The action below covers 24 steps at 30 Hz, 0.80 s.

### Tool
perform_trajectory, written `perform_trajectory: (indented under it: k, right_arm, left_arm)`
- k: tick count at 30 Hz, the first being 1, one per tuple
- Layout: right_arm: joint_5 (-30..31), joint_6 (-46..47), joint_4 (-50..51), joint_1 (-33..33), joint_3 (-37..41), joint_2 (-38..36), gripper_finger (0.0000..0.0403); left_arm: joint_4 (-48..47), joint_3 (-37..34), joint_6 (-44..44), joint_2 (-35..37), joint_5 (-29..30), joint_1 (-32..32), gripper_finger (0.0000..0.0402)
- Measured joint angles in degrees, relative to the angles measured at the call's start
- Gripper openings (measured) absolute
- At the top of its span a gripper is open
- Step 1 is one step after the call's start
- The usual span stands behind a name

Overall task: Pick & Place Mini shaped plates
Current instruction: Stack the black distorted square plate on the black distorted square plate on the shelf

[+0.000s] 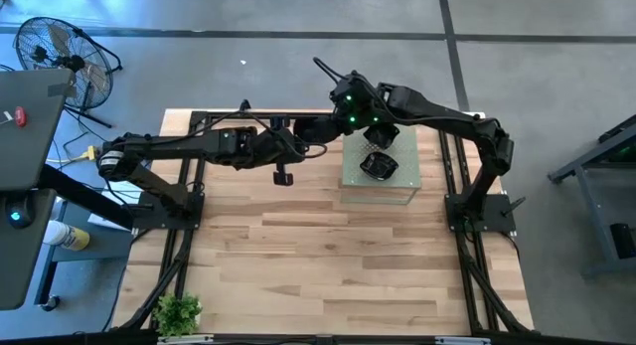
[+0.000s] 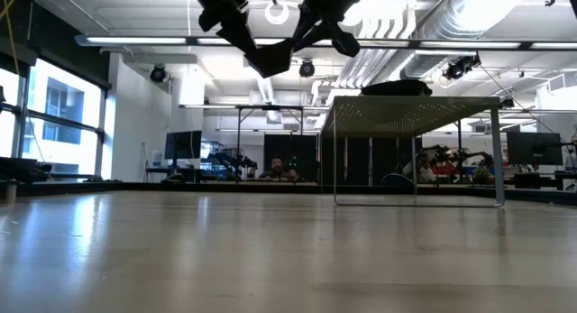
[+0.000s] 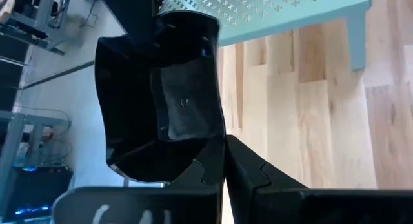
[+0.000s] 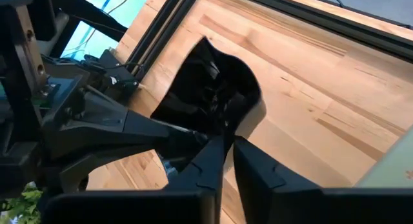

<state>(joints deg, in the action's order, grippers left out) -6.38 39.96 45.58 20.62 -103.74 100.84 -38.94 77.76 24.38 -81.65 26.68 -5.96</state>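
A glossy black mini plate [image 1: 318, 128] with a wavy rim is held in the air between both grippers, over the far middle of the table. My left gripper [image 1: 303, 136] reaches it from the left, and my right gripper [image 1: 334, 120] from the right. My left is shut on it; my right is still closing. The low view shows this plate [image 2: 275, 57] high above the tabletop. Another black plate lies on the pale green perforated board [image 1: 396, 189], which stands on legs to the right. The left wrist view fills with the held plate [image 3: 161, 101], and the right wrist view also shows it [image 4: 213, 88]. My left gripper pinches the plate's rim [image 3: 216, 137] between its two fingers, slanting down from the table's left side. The plate is lifted clear and stands on edge, tilted. My right gripper is closing its two fingers on the opposite rim [image 4: 222, 130], coming from the table's right side and slanting down. The plate is clear of the table.
The perforated board [image 2: 415, 104] stands like a small table at the right far side, with a black plate on top. A small green plant [image 1: 179, 311] sits at the near left corner. Bare wood [image 1: 328, 265] spans the middle and near side.
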Motion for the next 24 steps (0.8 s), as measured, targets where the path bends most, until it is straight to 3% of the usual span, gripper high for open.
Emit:
perform_trajectory:
  k: [10, 17, 24]
  right_arm:
    - [0.9, 0.1, 0.1, 0.0, 0.1, 0.0, 0.0002]
    - [2.0, 0.5, 0.2, 0.9, 0.1, 0.0, 0.0001]
    - [1.7, 0.5, 0.3, 4.2, 0.1, -0.3, 0.0001]
  left_arm:
    - [1.0, 0.0, 1.4, 0.0, 1.4, 0.0, 0.0020]
    - [1.8, 0.1, 0.2, 0.0, 2.9, 0.0, 0.0098]
    - [-2.8, 6.3, -5.3, 0.0, 2.4, 0.0, 0.0161]
